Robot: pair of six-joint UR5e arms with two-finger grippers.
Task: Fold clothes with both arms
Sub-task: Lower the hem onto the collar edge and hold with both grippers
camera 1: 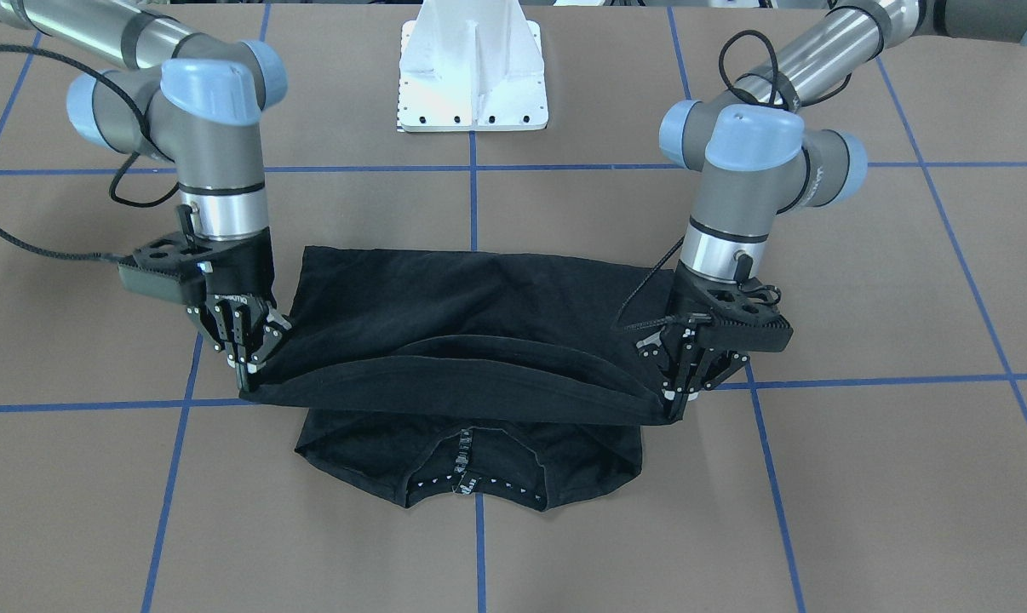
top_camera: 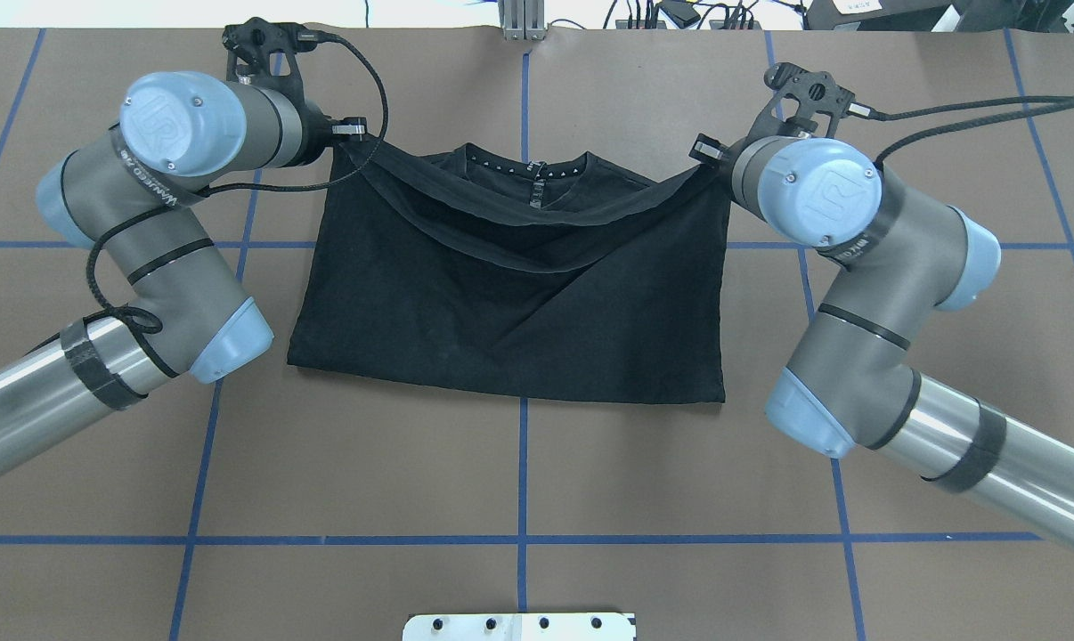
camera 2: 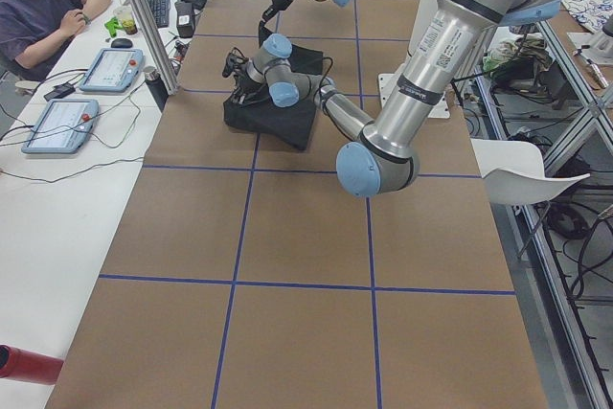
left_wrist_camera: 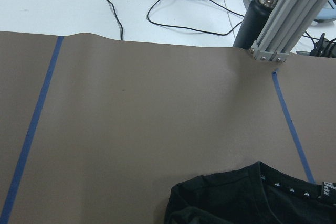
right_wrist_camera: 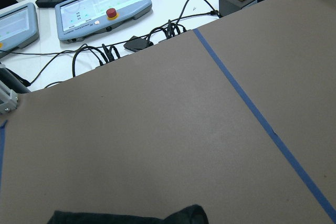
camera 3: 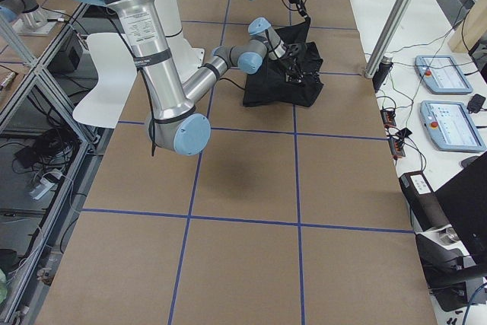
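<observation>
**T-shirt (camera 1: 462,306), black: half-fold under way, hem held over the collar end**

**Jaws.** The right gripper (camera 1: 251,362) and the left gripper (camera 1: 682,385) are each pinched together on one corner of the hem, with cloth caught between the fingertips. I read both as clamped, from the front view alone.

**Held edge.** It is strung between the two grippers, raised off the table (camera 1: 863,477) and sagging in the middle.

**Location.** The shirt is mid-table, between the grippers. Its lower layer lies flat and the upper layer is doubled back over it. The collar (camera 1: 467,477) shows just beyond the held edge, on the side away from the white base (camera 1: 473,77).

**Step.** I judge this to be the bottom-to-top fold, about midway. The hem is up near the shoulder line but not yet laid down.

**Next move calls for:**
- lowering both corners together and level;
- keeping the edge taut enough that the sag does not crease;
- setting it square to the shoulders;
- parting the jaws and lifting clear without dragging the cloth.

**Not made out.**
- A small white print shows near the collar, but I cannot read it.
- The sleeves are out of sight, and I cannot tell whether they are tucked in or lying underneath.
- From overhead the fingertips are hidden.
- Both wrist cameras show bare table and a scrap of shirt, but no fingers.
- The side views are too small to judge the grip.
</observation>
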